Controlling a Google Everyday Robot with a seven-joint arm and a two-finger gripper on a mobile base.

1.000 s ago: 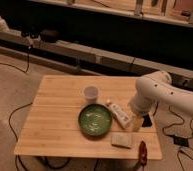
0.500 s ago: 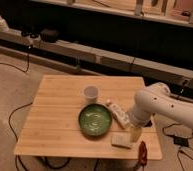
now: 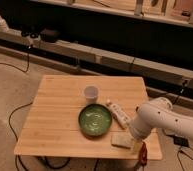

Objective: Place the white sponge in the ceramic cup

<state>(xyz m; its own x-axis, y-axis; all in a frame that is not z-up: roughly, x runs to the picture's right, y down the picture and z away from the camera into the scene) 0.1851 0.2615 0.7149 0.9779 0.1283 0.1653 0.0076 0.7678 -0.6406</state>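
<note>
Apparently hand [image 3: 135, 145] touching white sponge [image 3: 120, 140], right edge.

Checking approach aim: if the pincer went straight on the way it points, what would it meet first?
Probably the white sponge: the pincer hangs at its end near the table front edge, pointing down; depth is unclear.

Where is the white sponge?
The white sponge lies at the camera view's lower right, on the table, beside the green bowl, with the gripper right of it.

jaws hid behind arm [image 3: 155, 119], by white sponge [image 3: 120, 140], arm cropped rt
</note>
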